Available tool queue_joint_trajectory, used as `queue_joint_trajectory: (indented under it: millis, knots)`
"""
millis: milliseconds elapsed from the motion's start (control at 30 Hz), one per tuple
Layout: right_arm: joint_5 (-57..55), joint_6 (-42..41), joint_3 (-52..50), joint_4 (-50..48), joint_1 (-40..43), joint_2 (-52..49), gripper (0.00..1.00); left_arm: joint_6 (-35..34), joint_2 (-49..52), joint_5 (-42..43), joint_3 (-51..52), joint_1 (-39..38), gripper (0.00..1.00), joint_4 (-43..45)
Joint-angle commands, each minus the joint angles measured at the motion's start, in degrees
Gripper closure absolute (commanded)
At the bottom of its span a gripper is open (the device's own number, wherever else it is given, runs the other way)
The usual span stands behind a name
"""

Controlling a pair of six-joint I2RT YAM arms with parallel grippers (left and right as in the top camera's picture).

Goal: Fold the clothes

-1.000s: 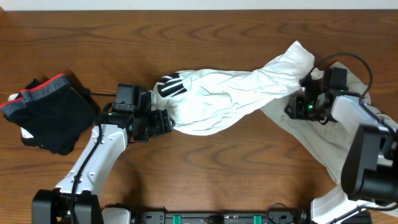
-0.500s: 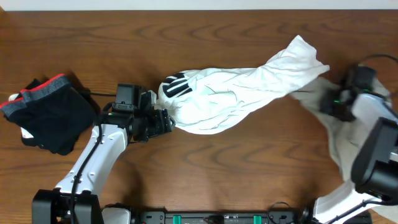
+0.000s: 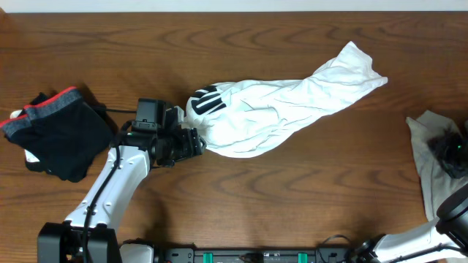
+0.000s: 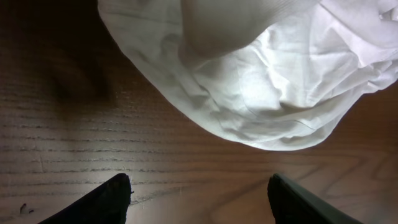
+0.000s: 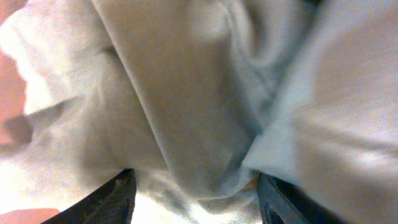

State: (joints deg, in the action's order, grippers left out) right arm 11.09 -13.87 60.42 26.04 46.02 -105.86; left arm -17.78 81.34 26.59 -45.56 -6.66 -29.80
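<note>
L pincer (image 4: 202,193) open, nothing betw. its fingers, just left of the rumpled white T-shirt (image 3: 278,117) w/ dark print, bunched into a long soft roll mid wood table (image 3: 241,204); R pincer (image 5: 196,199) at right edge, fingers apart against creased pale-grey cloth (image 3: 428,157), can't tell if gripping; dark garment (image 3: 58,135) w/ red band heaped at left.

Wooden table (image 3: 292,197); on it white T-shirt (image 3: 278,117), dark garment (image 3: 58,135).

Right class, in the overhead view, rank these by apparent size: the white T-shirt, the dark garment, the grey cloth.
1. white T-shirt
2. dark garment
3. grey cloth, though it is partly hidden at the frame edge
</note>
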Motion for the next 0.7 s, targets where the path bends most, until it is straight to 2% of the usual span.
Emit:
queue_joint_trajectory:
  millis: [0,333,367,533,667]
  knots:
    - [8.4,2.0,0.3,1.2,-3.9,1.6,0.37,0.5,0.2,-0.7,-0.3,-0.1,0.27,-0.2]
    - [5.1,4.1,0.9,6.5,-11.1,17.9,0.37,0.5,0.2,-0.7,-0.3,-0.1,0.27,-0.2]
    - [6.1,5.4,0.9,7.5,-12.2,19.6,0.37,0.5,0.2,-0.7,-0.3,-0.1,0.23,-0.2]
    - [7.9,11.8,0.9,13.0,-22.2,23.4,0.36,0.5,0.2,-0.7,-0.3,-0.1,0.15,-0.8]
    - [1.4,12.3,0.6,15.6,-31.4,22.3,0.3,0.5,0.3,-0.7,-0.3,-0.1,0.13,-0.8]
